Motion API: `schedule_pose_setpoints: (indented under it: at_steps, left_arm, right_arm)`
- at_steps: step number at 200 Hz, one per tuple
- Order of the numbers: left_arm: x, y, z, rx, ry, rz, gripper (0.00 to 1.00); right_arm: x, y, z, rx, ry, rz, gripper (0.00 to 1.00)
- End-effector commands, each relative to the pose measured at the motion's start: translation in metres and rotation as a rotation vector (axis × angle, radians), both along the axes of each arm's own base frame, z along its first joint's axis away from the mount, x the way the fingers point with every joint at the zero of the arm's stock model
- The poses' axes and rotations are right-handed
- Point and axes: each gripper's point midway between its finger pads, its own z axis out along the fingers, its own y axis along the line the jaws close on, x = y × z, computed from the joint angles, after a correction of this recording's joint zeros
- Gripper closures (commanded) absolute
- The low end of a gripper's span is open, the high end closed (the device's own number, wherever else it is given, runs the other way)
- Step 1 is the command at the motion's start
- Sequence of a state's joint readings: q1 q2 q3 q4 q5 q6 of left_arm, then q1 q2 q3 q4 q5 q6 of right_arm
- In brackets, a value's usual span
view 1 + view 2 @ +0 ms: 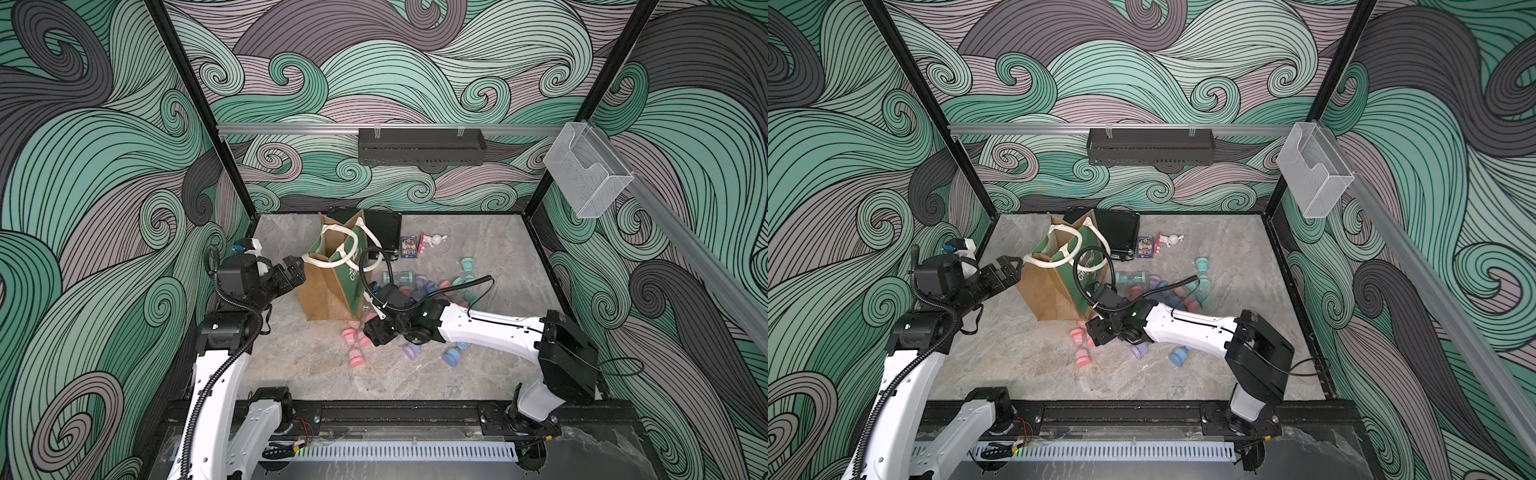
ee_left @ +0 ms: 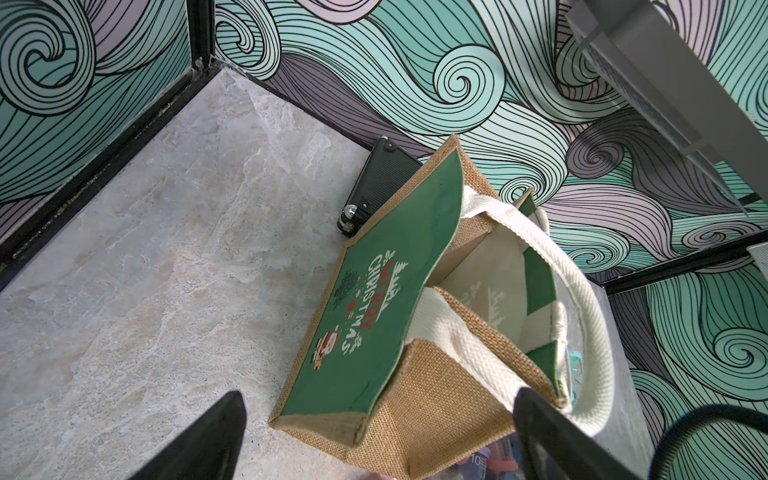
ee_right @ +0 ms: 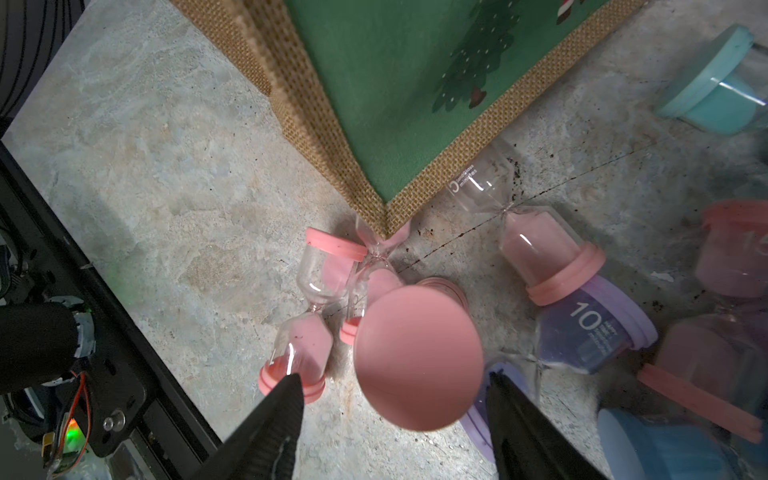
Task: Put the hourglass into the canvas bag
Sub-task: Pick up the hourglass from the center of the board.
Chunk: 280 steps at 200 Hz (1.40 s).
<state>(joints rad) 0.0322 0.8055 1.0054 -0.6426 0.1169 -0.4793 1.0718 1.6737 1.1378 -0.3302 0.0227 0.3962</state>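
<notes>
The canvas bag (image 1: 332,286) (image 1: 1050,286) stands upright and open at the mid-left of the table, tan burlap with green printed panels (image 2: 374,332) and cream handles. My right gripper (image 3: 392,376) (image 1: 370,332) is low at the bag's near corner (image 3: 386,208). Its open jaws straddle an upright pink hourglass (image 3: 417,357), with a gap on at least one side. In both top views the gripper hides this hourglass. My left gripper (image 2: 378,392) (image 1: 295,270) hangs wide open beside the bag's left handle, holding nothing.
Two more pink hourglasses (image 1: 353,345) lie left of my right gripper, one partly under the bag's corner (image 3: 374,249). Several pink, purple, teal and blue ones (image 1: 415,286) lie scattered to the right. A flat black case (image 1: 374,232), a small card box (image 1: 408,246) and a white figurine (image 1: 434,240) sit behind.
</notes>
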Motion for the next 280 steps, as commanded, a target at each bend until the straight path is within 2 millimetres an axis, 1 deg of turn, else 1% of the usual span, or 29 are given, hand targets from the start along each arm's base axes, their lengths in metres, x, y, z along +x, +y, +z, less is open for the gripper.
schedule_pose_setpoints:
  at_steps: [1,21,51,75,99,111,142,167,170,190,211,229,250,261,280]
  left_arm:
    - [-0.004,-0.002,0.013,0.016,-0.017,-0.022,0.01]
    - [-0.004,-0.003,0.016,0.028,-0.017,-0.035,0.01]
    - [-0.003,-0.008,0.023,0.052,-0.026,-0.078,0.01]
    - [-0.001,-0.011,0.028,0.082,-0.052,-0.11,0.01]
    - [0.0,-0.017,0.036,0.112,-0.081,-0.152,0.01]
    - [0.001,-0.021,0.04,0.129,-0.091,-0.177,0.02]
    - [0.004,-0.035,0.045,0.202,-0.101,-0.249,0.03]
    - [0.006,-0.055,0.047,0.287,-0.106,-0.333,0.06]
    - [0.006,-0.058,0.047,0.302,-0.106,-0.344,0.06]
    - [0.006,-0.072,0.046,0.378,-0.091,-0.413,0.09]
    - [0.004,-0.087,0.039,0.445,-0.066,-0.502,0.14]
    - [0.002,-0.099,0.033,0.513,-0.047,-0.571,0.18]
    - [-0.002,-0.109,0.027,0.617,-0.028,-0.652,0.23]
    - [-0.005,-0.115,0.023,0.671,-0.029,-0.702,0.24]
    - [-0.004,-0.121,0.016,0.759,-0.015,-0.748,0.25]
  right_arm:
    - [0.008,0.012,0.003,0.014,-0.034,0.007,0.32]
    - [0.01,0.011,-0.005,-0.009,-0.045,0.006,0.38]
    - [0.013,0.009,-0.007,-0.017,-0.059,0.002,0.48]
    - [0.015,0.007,0.0,-0.012,-0.084,-0.006,0.59]
    - [0.017,0.004,0.012,0.002,-0.109,-0.013,0.63]
    - [0.017,0.002,0.022,0.013,-0.123,-0.018,0.66]
    - [0.02,-0.01,0.049,0.034,-0.171,-0.048,0.69]
    - [0.023,-0.024,0.076,0.072,-0.207,-0.072,0.7]
    - [0.021,-0.029,0.075,0.057,-0.199,-0.074,0.7]
    - [0.024,-0.046,0.091,0.073,-0.211,-0.102,0.71]
    - [0.028,-0.066,0.103,0.095,-0.215,-0.142,0.71]
    - [0.031,-0.077,0.111,0.113,-0.217,-0.165,0.71]
    - [0.034,-0.084,0.118,0.122,-0.226,-0.179,0.7]
    - [0.035,-0.086,0.121,0.128,-0.229,-0.184,0.7]
    - [0.037,-0.087,0.124,0.134,-0.234,-0.189,0.7]
